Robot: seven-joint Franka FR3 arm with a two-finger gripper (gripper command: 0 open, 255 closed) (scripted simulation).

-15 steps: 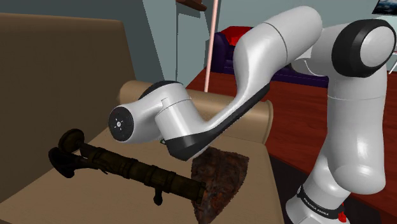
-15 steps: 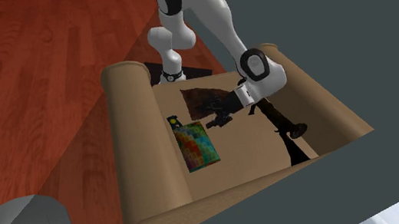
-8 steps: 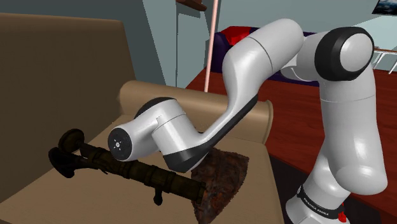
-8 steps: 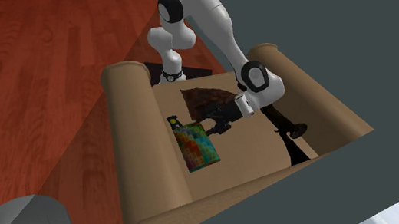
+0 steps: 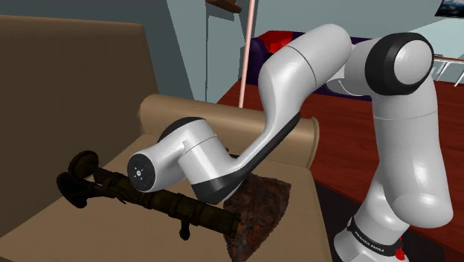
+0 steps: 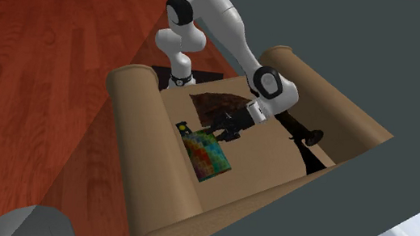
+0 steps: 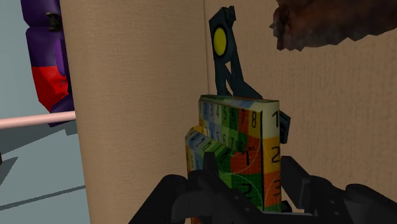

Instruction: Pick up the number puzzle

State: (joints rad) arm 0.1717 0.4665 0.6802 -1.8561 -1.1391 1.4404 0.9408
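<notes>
We hold gripper [image 7: 245,183] low over colourful puzzle [image 7: 242,133], flat on couch seat [image 6: 263,172] near armrest [image 6: 147,155]; jaws apart, straddling its width, ready to pinch.

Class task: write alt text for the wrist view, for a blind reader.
A multicoloured number puzzle lies on a tan surface right before the black claw. Beyond it: a dark piece with a yellow disc and a rough brown object.

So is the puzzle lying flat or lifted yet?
Flat, not lifted: the puzzle lies numbered face up on the sofa seat, with the hand above one end.
</notes>
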